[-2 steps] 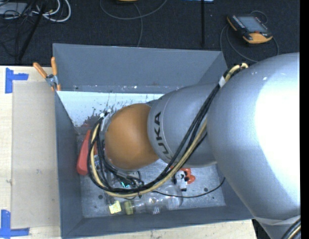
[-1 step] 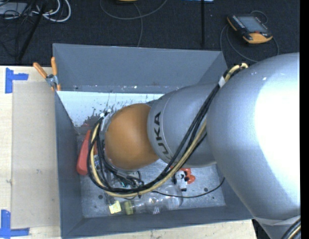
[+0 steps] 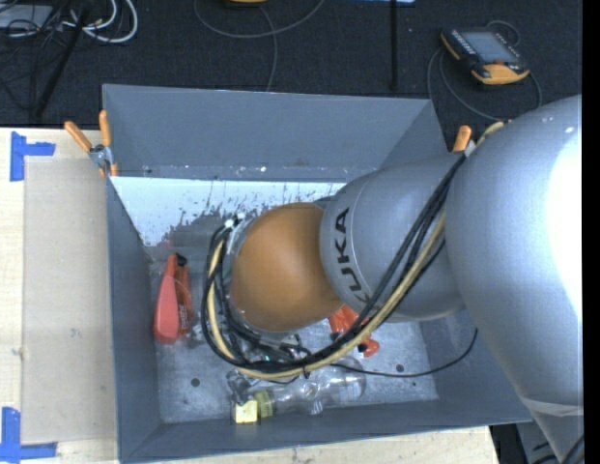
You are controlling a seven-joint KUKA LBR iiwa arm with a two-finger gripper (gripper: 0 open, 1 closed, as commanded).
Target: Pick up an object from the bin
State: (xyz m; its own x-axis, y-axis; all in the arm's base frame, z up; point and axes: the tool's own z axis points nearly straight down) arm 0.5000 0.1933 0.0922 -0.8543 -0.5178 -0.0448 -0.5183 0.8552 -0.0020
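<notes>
One arm (image 3: 396,249) hiding mid bin (image 3: 261,133), red tool (image 3: 167,303) left, clear bottle (image 3: 314,392) half-covered

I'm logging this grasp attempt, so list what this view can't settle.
Middle of the bin floor: hidden under the arm's orange cover and cables.
The small orange thing right of them: mostly under the arm, kind unclear.
The clear plastic heap by the near wall: too tangled to tell apart.

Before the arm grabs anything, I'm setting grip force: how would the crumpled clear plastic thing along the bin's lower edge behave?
The clear plastic thing looks thin and creased, so it is probably light and apt to buckle. Its glossy surface may slip when squeezed.
</notes>
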